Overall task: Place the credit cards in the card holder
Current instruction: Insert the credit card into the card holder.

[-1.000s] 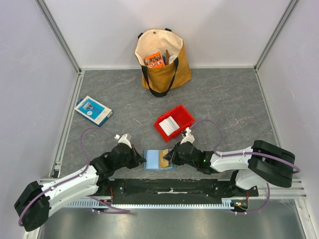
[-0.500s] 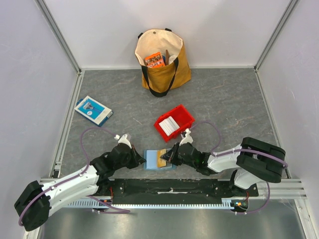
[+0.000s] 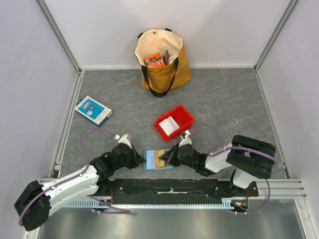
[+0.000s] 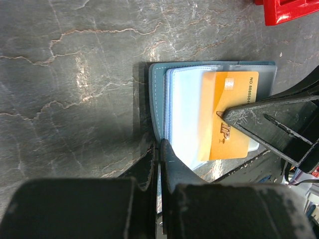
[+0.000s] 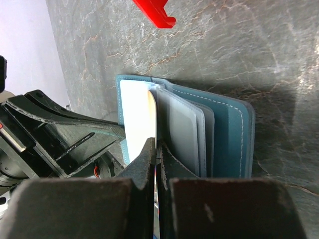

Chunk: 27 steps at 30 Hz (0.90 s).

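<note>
Card holder (image 4: 157,99) open; orange card (image 4: 234,94) seemingly half inside pocket.

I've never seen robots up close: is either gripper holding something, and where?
The right gripper pinches a tan credit card across one long edge; the left gripper clamps the teal card holder by its edge.

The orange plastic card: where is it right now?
In the top view, the orange plastic card lies over the open teal folding wallet, gripped by the right pincer, just on the near side of the red plastic bin.
</note>
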Available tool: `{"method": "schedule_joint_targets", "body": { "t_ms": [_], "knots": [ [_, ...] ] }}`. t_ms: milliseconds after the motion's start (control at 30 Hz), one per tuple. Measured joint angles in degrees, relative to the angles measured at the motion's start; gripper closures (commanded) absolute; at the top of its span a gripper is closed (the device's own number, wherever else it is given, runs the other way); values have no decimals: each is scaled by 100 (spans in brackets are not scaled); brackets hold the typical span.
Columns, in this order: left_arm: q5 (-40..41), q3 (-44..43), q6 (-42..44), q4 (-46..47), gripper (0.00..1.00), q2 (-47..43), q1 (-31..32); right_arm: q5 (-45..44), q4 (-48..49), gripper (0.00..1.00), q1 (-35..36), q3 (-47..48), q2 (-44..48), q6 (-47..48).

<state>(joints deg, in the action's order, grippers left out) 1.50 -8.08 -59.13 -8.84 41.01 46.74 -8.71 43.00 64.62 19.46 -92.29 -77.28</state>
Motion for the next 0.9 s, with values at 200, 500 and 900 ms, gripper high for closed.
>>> {"method": "schedule_joint_targets", "body": {
  "t_ms": [200,500,900],
  "knots": [
    [4,0,0,2,98,11,0,39,131,100,50,7,-96,-101],
    [4,2,0,-2,98,0,0,-63,-732,74,164,400,50,39],
    [-4,2,-4,0,98,-105,0,-546,-2892,47,232,931,942,603]
  ]
}}
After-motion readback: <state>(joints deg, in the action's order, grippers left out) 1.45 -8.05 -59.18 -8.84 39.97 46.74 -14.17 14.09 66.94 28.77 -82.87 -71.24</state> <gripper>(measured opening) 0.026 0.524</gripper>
